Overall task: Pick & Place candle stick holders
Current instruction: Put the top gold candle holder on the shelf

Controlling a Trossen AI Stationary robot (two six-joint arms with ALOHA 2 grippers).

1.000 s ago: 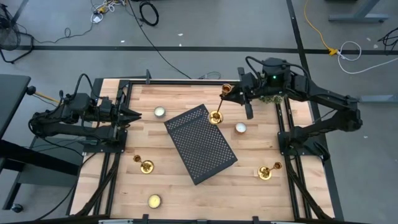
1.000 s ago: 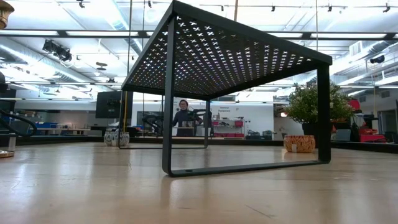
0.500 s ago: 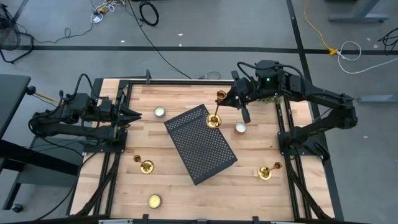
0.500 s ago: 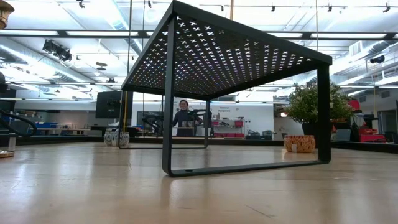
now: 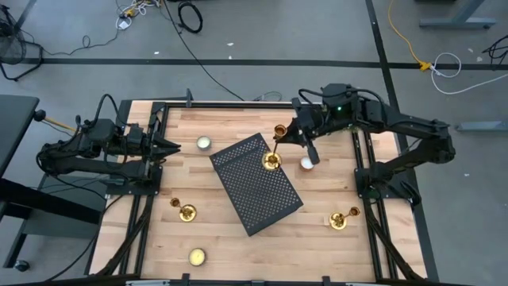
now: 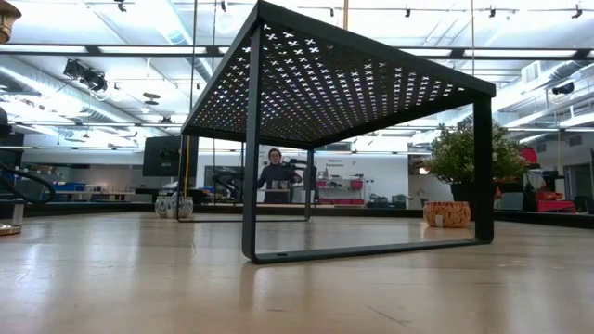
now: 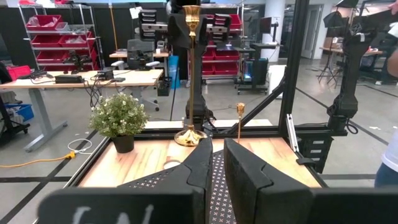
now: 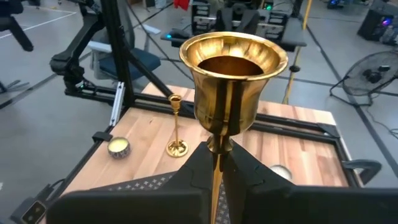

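Shiny brass candle stick holder (image 5: pixel 275 148): flared cup, thin stem, round base. Right gripper (image 8: pixel 217 163) clamps its stem, cup just above the fingers

No legible text or labels anywhere.

**Three brass candle holders**

You've got one shiny gold candle holder (image 5: pixel 274 151) upright, stem clamped, its base over the far edge of the black perforated rack (image 5: pixel 255 184). Second holder (image 5: pixel 184 210) stands near-left on the table, third holder (image 5: pixel 341 218) near-right.
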